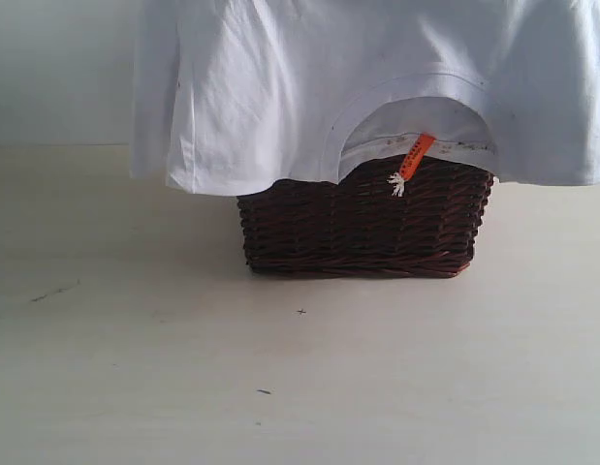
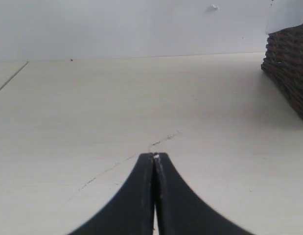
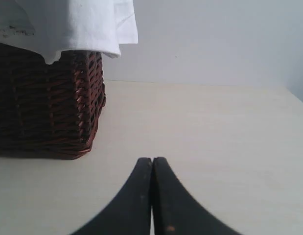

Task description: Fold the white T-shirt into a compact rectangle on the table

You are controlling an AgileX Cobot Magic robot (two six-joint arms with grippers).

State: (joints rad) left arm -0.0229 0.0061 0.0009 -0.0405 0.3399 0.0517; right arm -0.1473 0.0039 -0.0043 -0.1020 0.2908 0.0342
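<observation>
White T-shirt: smooth cotton, draped over dark brown woven wicker basket, round stitched collar facing camera. Orange neck tag hangs at rim, print too small to read. Basket stands on pale matte surface with few dark specks. Left jaws, right jaws: black, curved, pressed together, holding nothing.

Plain pale wall, bkgd.
</observation>
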